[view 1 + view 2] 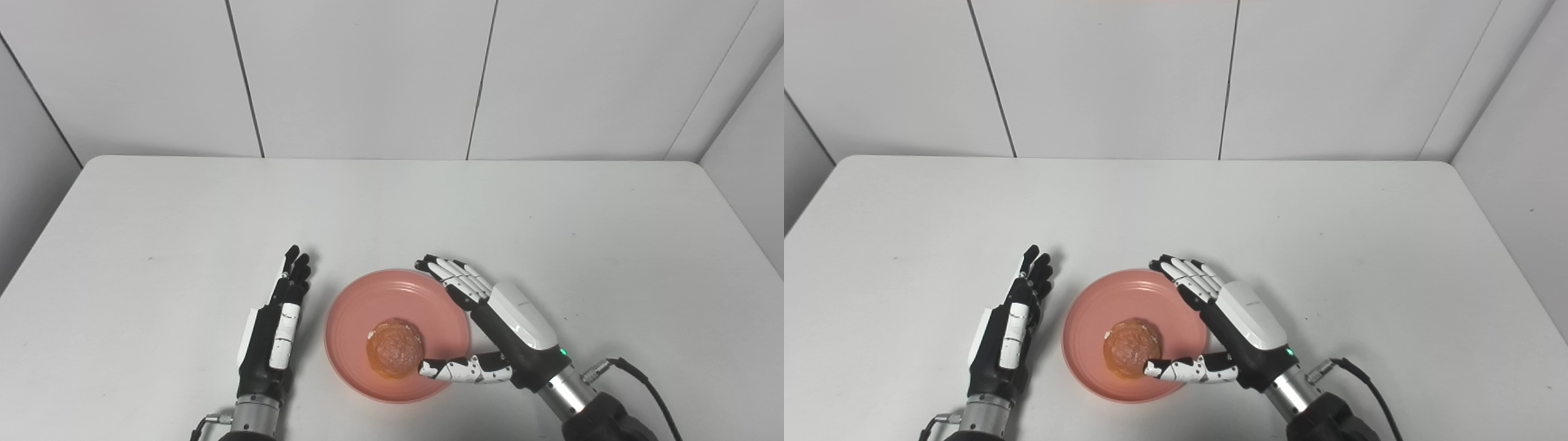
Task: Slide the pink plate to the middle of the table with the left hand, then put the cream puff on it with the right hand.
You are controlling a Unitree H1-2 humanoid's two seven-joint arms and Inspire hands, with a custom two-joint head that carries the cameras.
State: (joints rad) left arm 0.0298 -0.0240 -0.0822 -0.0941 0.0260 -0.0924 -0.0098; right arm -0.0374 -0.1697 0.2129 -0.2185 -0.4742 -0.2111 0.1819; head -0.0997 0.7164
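Observation:
The pink plate (367, 300) lies on the white table near the front, between my two hands. On it, toward the front, rests the golden-brown cream puff (395, 347). My right hand (490, 324) is open over the plate's right rim: its fingers spread above the far rim, and its thumb reaches in and touches or nearly touches the puff's right side. My left hand (275, 324) stands open just left of the plate, fingers straight and pointing away, apart from the rim.
The white table (184, 214) stretches wide to the left, right and back. Grey wall panels close it in behind and at both sides. A black cable (649, 386) trails from my right wrist.

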